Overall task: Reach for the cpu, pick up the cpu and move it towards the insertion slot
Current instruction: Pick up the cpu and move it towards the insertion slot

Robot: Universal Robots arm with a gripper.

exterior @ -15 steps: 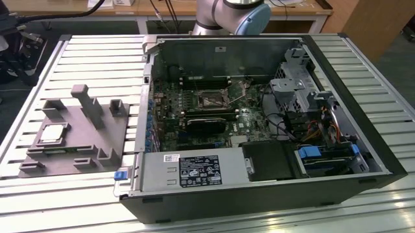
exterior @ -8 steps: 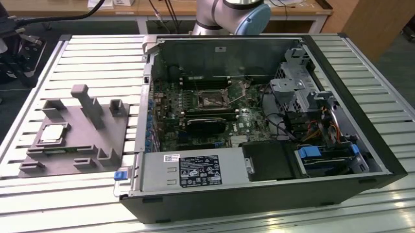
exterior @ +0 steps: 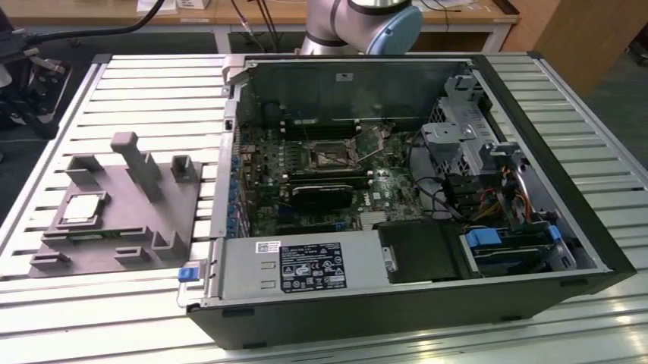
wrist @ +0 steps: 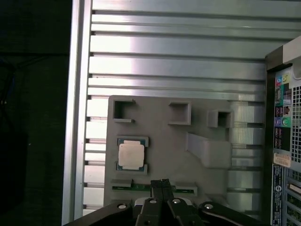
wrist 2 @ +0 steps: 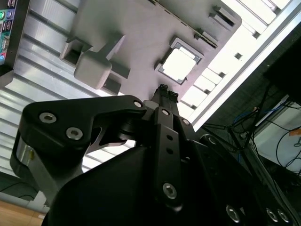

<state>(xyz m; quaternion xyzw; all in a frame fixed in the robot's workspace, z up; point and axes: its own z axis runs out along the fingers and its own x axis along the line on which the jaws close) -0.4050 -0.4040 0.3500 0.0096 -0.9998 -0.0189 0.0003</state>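
- The cpu point(exterior: 81, 210) lies flat, pale metal top upward, in a shallow seat of the grey fixture plate point(exterior: 187, 208).
- The plate rests on the slatted table point(exterior: 152, 83), at the exterior view's left of the open computer case point(exterior: 526, 106).
- In both wrist views we see the hand point(wrist: 162, 181) point(wrist 2: 167, 92) near the cpu but apart from it. Its fingers are drawn together with no visible gap at the tips, and it holds nothing.
- The insertion slot point(exterior: 329, 157), a dark square in a shiny frame, sits on the green board point(exterior: 390, 186) inside the case, well apart from the cpu.
- The arm's base point(exterior: 360, 23) stands behind the case in the exterior view.
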